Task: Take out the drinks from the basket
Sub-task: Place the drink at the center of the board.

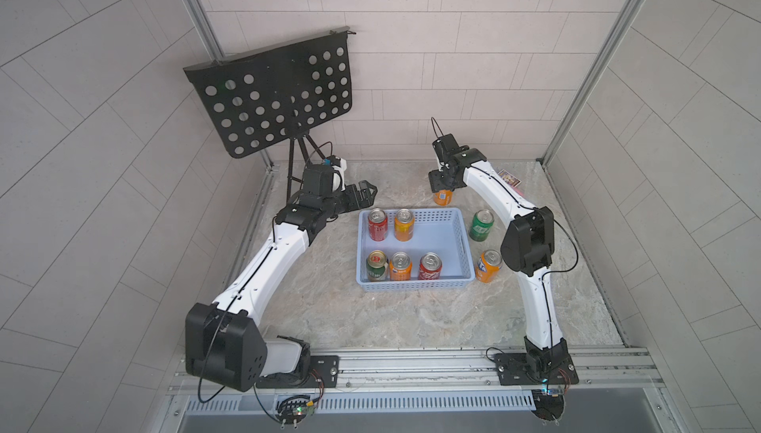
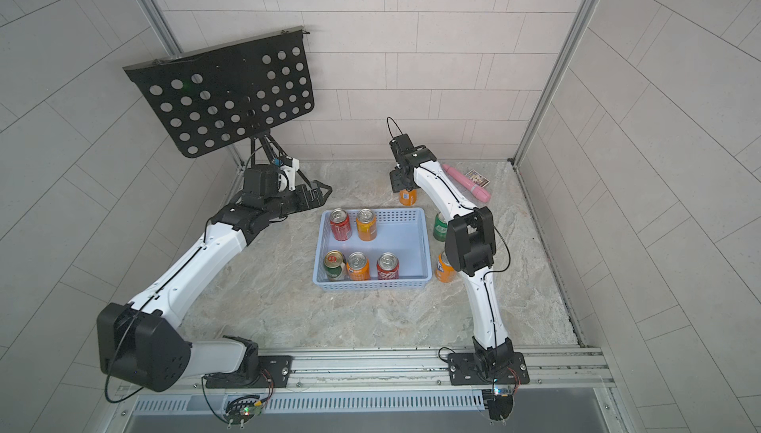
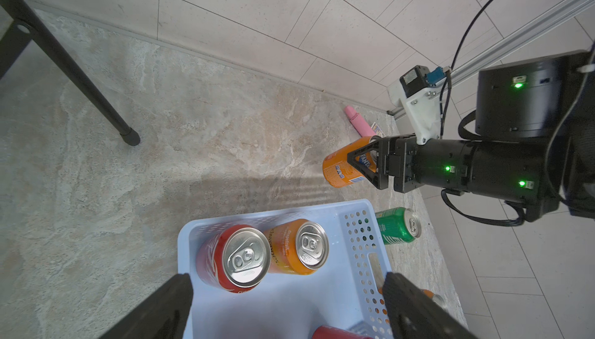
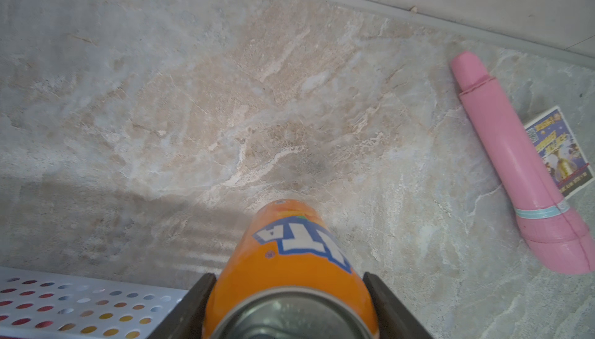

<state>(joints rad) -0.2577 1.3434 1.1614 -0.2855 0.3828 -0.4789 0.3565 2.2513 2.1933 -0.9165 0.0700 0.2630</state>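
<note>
The light-blue basket (image 1: 414, 285) (image 2: 372, 285) sits mid-table and holds several drinks, among them a red can (image 1: 377, 225) (image 3: 233, 258) and an orange can (image 1: 404, 225) (image 3: 297, 247). A green can (image 1: 482, 225) and an orange can (image 1: 489, 266) stand on the table right of the basket. My right gripper (image 1: 442, 188) (image 4: 289, 277) is shut on another orange can (image 1: 442, 198) (image 3: 344, 168) just behind the basket's far right corner; whether that can touches the table I cannot tell. My left gripper (image 1: 368, 192) (image 3: 286, 279) hangs open and empty by the far left corner.
A black perforated music stand (image 1: 271, 93) rises at the back left, with one leg (image 3: 80, 73) planted on the table. A pink stick (image 2: 465, 182) (image 4: 515, 166) and a small card (image 2: 477, 178) lie at the back right. Walls close three sides.
</note>
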